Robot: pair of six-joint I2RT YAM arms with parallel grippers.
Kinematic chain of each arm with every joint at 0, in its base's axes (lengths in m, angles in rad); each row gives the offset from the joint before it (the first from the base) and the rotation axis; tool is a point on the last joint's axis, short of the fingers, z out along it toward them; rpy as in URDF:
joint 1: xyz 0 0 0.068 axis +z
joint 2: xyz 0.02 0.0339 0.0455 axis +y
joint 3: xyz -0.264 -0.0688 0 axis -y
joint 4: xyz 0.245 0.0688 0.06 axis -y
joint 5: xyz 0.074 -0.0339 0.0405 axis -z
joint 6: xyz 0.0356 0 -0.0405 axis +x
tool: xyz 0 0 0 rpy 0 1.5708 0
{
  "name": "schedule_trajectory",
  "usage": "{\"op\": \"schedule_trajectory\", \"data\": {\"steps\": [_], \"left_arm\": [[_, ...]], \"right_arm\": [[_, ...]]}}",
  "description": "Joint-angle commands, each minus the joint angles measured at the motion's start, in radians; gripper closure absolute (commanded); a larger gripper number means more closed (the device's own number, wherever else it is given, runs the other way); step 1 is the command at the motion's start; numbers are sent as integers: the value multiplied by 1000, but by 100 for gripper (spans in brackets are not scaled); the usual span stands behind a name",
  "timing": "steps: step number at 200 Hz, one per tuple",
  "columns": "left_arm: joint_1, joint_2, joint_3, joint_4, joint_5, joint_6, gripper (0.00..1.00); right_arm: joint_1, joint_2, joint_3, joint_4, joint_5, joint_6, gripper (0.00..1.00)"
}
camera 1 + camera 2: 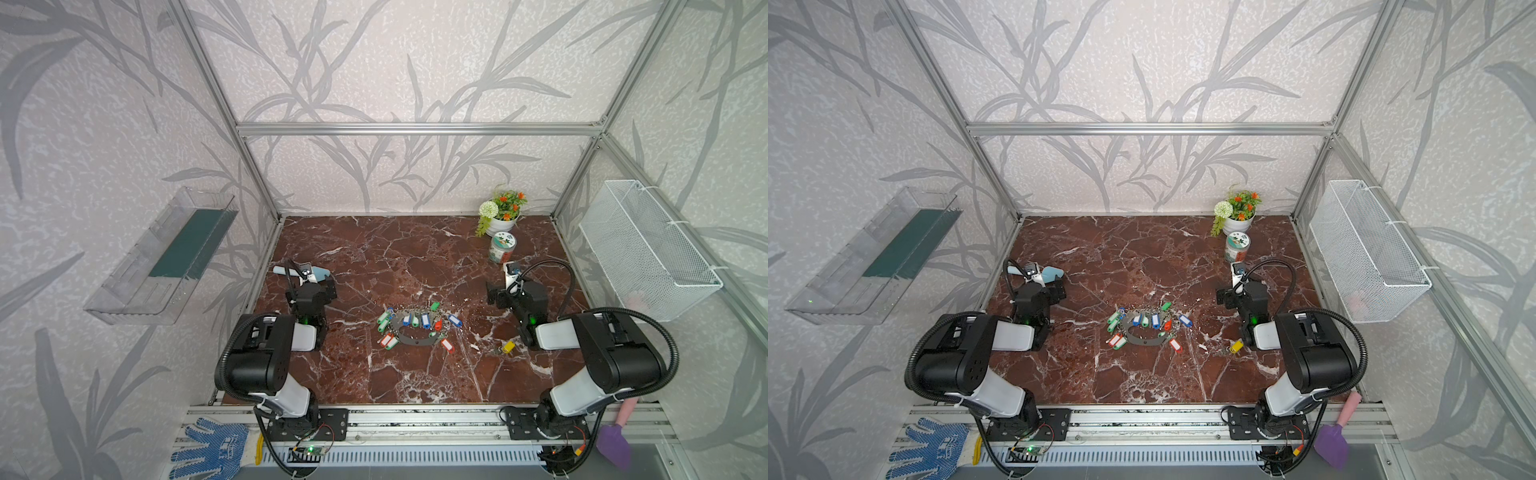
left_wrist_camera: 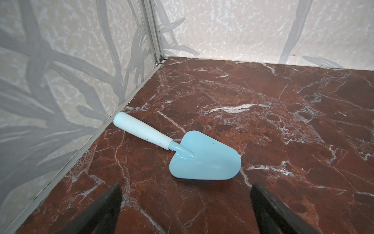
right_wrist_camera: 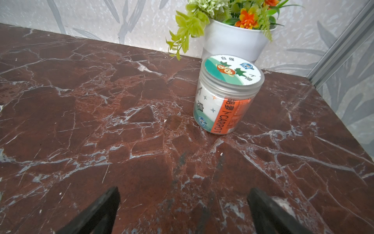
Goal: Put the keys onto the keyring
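Note:
The keyring (image 1: 415,341) (image 1: 1144,341), a grey hoop strung with red, green, blue and white tagged keys, lies mid-table in both top views. The keys (image 1: 508,346) (image 1: 1236,345), with a yellow tag, lie on the marble to its right, close beside the right arm's forearm. My left gripper (image 2: 185,193) is open and empty, hovering at the table's left side and facing a blue trowel. My right gripper (image 3: 183,194) is open and empty at the right side, facing a jar. Neither wrist view shows the keys or the keyring.
A light blue trowel (image 2: 204,158) (image 1: 320,272) lies near the left wall. A labelled jar (image 3: 226,97) (image 1: 502,247) and a white flower pot (image 3: 232,42) stand back right. A wire basket (image 1: 648,249) hangs on the right wall and a clear tray (image 1: 162,257) on the left.

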Motion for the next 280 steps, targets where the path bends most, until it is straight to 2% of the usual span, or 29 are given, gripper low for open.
{"op": "schedule_trajectory", "data": {"steps": [1, 127, 137, 174, 190, 209, 221, 229, 239, 247, 254, 267, 273, 280], "left_arm": [[-5, -7, 14, 9, -3, 9, 1], [1, -8, 18, 3, 6, 1, 1], [2, -8, 19, -2, 10, 0, 1], [7, -13, 20, 1, 14, 5, 1], [-9, -113, 63, -161, -2, 21, 1], [-48, -259, 113, -379, -20, 43, 1], [-91, -350, 129, -457, -121, -64, 1], [-109, -408, 147, -549, -167, -204, 1], [-115, -467, 177, -705, -179, -434, 1], [-115, -501, 198, -812, -161, -585, 1], [-113, -524, 209, -876, -135, -662, 1], [-112, -566, 209, -947, -75, -785, 1], [-107, -586, 199, -962, -15, -827, 1], [-95, -610, 187, -970, 75, -856, 1]], "right_arm": [[-3, -11, 16, 10, 0, 8, 1], [-2, -11, 16, 10, -2, 9, 1], [-4, -10, 19, 6, 35, 21, 1], [-8, -16, 17, 11, 52, 28, 1], [20, -116, 13, -57, 160, 30, 1], [59, -280, 97, -336, 198, 9, 1], [67, -356, 151, -460, 209, 69, 1], [65, -399, 178, -532, 254, 164, 1], [65, -451, 206, -637, 319, 311, 1], [62, -486, 216, -691, 346, 414, 1], [56, -518, 208, -688, 337, 464, 1], [42, -568, 160, -606, 229, 525, 1], [42, -580, 142, -573, 173, 539, 1], [46, -590, 156, -618, 132, 567, 1]]}}
